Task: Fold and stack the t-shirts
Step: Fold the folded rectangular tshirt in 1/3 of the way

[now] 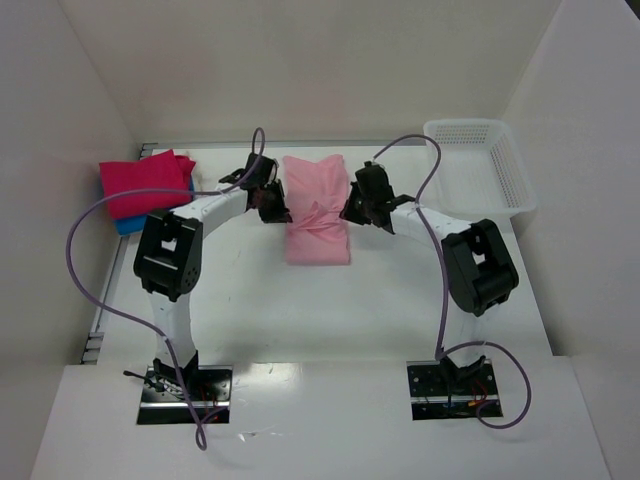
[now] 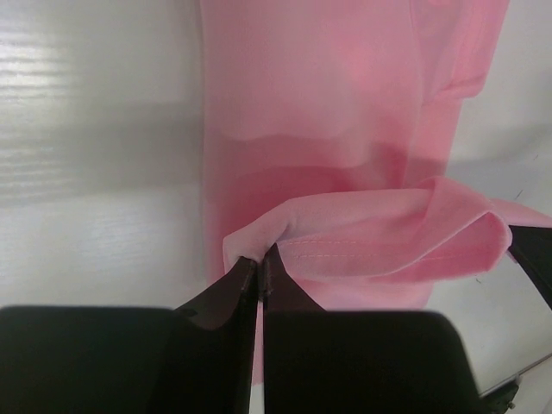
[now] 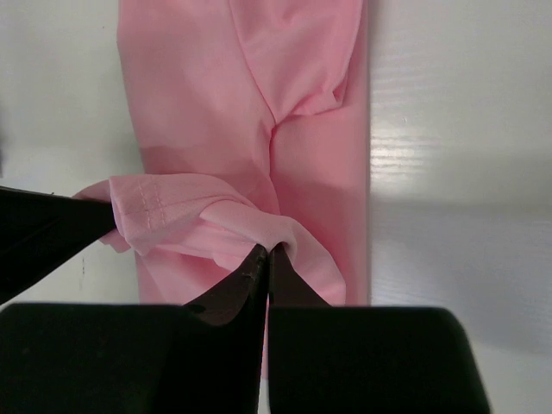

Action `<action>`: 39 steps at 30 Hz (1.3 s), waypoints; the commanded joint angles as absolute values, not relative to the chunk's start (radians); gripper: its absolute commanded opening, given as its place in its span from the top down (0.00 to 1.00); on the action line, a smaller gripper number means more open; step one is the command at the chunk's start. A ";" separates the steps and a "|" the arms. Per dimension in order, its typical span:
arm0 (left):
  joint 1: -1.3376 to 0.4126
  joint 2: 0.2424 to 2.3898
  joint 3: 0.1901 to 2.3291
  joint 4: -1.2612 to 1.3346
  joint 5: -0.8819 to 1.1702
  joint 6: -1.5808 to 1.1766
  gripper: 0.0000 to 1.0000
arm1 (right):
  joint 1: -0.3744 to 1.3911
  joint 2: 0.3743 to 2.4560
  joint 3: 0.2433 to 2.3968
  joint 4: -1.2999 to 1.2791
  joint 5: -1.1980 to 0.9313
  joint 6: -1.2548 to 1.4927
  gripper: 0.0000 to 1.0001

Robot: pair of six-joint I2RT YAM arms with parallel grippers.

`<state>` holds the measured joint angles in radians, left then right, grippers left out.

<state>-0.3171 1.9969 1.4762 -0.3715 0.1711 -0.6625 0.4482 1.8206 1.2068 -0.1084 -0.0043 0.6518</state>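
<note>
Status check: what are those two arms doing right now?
Left gripper shut on light pink t-shirt, right gripper too. Hem lifted, mid-fold. Magenta t-shirt folded far left, basket right; nothing blocking.

Top view: high, looking down, far. Wrist views: close, opposed, sharing pink t-shirt (image 2: pixel 345 129).

Lab bench (image 1: pixel 320 310) boxed by white walls (image 1: pixel 300 60).

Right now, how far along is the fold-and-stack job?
Done: magenta shirt sits folded on the blue shirt, far left. In hand: light pink shirt is a narrow strip; left gripper and right gripper pinch its raised hem. Left: finish that fold, stack it.
</note>
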 commanded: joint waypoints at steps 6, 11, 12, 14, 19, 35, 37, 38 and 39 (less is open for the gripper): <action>-0.296 2.056 1.589 -0.374 0.212 -0.565 0.68 | 0.430 1.875 1.281 -0.083 0.066 0.623 0.99; -0.287 2.038 1.622 -0.393 0.227 -0.528 0.24 | 0.430 1.879 1.281 -0.078 0.084 0.623 0.69; -0.287 2.028 1.627 -0.393 0.227 -0.522 0.19 | 0.430 1.865 1.276 -0.067 0.088 0.623 0.62; -0.278 1.990 1.628 -0.397 0.227 -0.496 0.14 | 0.430 1.841 1.270 -0.052 0.107 0.609 0.55; -0.263 1.872 1.571 -0.403 0.178 -0.480 0.12 | 0.420 1.811 1.324 -0.107 0.140 0.574 0.47; -0.382 1.720 1.236 -0.215 0.422 -0.531 0.84 | 0.440 1.746 1.126 0.009 -0.192 0.540 0.92; -0.402 1.745 1.229 -0.206 0.411 -0.538 0.81 | 0.458 1.785 1.126 0.009 -0.202 0.529 0.92; -0.405 1.765 1.232 -0.206 0.411 -0.538 0.77 | 0.465 1.799 1.126 0.009 -0.202 0.529 0.92; -0.411 1.777 1.239 -0.206 0.411 -0.538 0.75 | 0.468 1.814 1.131 0.009 -0.202 0.529 0.92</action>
<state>-0.4036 1.7440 1.2297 -0.2637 0.3922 -0.5277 0.4412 1.7721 1.1347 -0.0282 -0.1700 0.5550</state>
